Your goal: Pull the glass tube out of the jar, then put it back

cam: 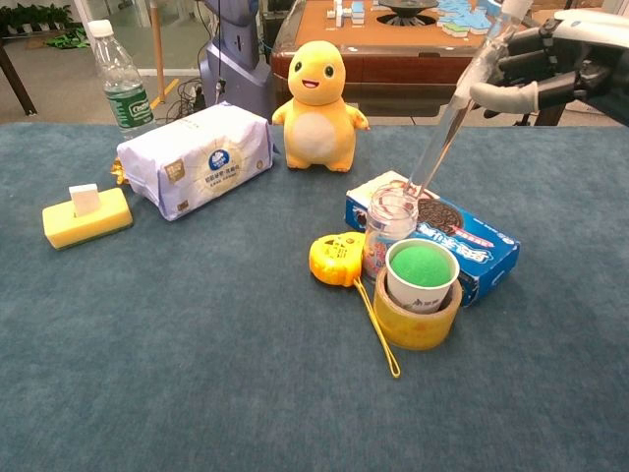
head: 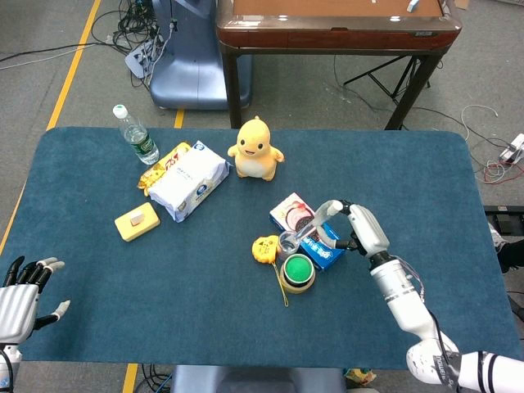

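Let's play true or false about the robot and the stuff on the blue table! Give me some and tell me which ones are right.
1. The right hand holds the glass tube. True.
2. The tube stands straight up. False: it leans, its lower end by the mouth of the jar.
3. The left hand holds the water bottle. False: it holds nothing, at the table's near edge.
4. The yellow duck toy stands behind the cookie box. True.
5. The green-topped cup sits inside the tape roll. True.
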Available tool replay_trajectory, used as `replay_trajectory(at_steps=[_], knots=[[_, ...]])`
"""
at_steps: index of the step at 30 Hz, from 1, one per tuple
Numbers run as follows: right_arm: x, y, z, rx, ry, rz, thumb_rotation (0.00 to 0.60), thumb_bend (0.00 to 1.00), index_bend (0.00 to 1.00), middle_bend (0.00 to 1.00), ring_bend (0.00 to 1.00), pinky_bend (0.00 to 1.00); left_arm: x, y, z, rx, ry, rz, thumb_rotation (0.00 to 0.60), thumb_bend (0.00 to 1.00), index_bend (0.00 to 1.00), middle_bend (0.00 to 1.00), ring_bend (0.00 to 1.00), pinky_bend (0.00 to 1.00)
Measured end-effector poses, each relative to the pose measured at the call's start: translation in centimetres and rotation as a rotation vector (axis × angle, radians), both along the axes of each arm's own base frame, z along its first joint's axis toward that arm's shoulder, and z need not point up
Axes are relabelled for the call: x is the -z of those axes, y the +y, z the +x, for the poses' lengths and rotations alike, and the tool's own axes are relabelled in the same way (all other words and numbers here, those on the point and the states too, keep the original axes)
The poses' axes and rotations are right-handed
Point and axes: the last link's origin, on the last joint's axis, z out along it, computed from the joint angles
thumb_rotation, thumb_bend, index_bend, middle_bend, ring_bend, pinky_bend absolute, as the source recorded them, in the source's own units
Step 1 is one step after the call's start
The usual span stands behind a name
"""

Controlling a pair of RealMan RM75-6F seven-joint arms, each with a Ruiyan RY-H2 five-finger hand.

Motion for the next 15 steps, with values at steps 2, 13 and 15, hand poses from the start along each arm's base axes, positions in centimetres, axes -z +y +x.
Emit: replay_trajectory(at_steps=[2,13,15], knots=[[0.6,-0.3,0.3,-0.003,-0.001,0.01,0.6,0.62,0.64,0.46,0.31,0.26,-0.1,0.0,-0.1,-0.003,0.0,0.002,0.6,0.24,0.25,0.2,0.16,0.02],[2.6,-1.2,0.6,-0.008,0.029,0.032,0.6,0.61,0.64,0.46,0.31,0.26,-0.1,-0.2,-0.4,-0.013,-0.002,0.002,0.6,0.24,0.25,0.2,0.16,0.02],[2.9,-1.3,0.5,-0.008,0.04,0.035,0.6,0.61,0.64,0.46,0.31,0.26,0.0,-0.2,-0.5,-0.013,-0.003,0.002,0.6,0.24,0.25,0.2,0.16,0.02]])
